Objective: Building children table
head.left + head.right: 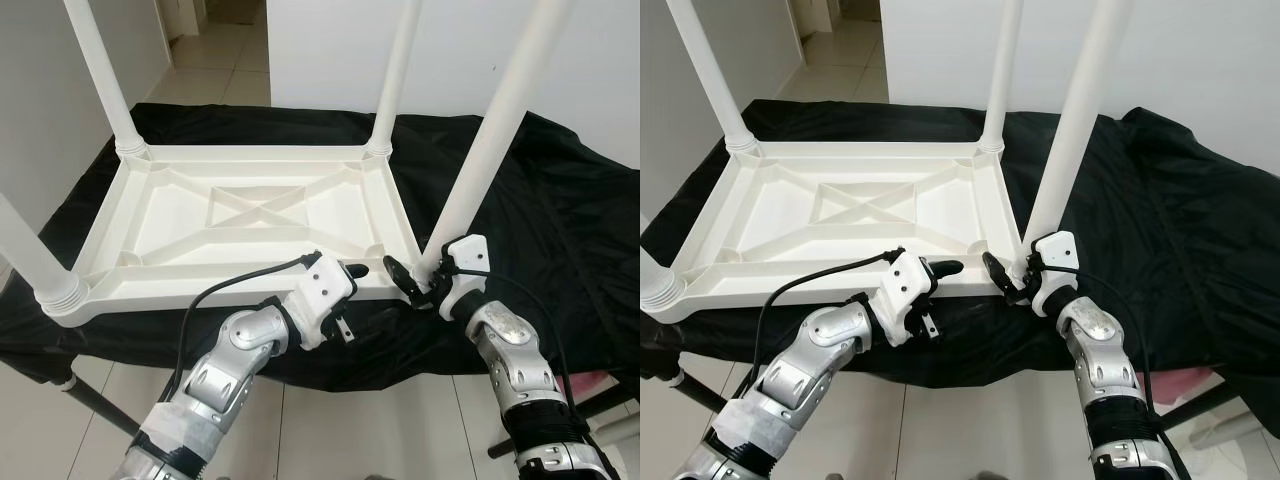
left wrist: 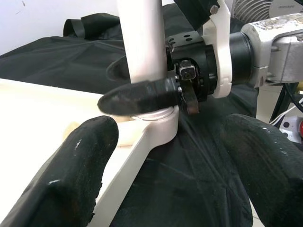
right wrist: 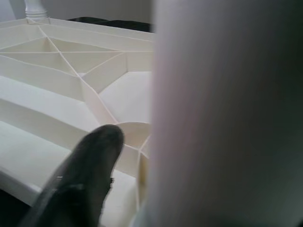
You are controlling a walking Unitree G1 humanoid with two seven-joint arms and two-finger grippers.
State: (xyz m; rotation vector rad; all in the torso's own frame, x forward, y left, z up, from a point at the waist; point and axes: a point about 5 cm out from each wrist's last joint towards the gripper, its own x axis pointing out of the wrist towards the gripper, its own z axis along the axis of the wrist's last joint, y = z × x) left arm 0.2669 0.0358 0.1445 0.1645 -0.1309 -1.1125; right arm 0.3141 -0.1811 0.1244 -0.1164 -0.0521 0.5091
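Tabletop lies upside down on black cloth; right gripper is open around the near-corner leg, left gripper spread open beside the rim.

Black cloth covers stand; upturned white table (legs up) on it.

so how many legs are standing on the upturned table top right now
4. Far-left corner leg, far-right corner leg, near-left corner leg, and near-right corner leg, with the right gripper open around its base. The left gripper is open beside it.
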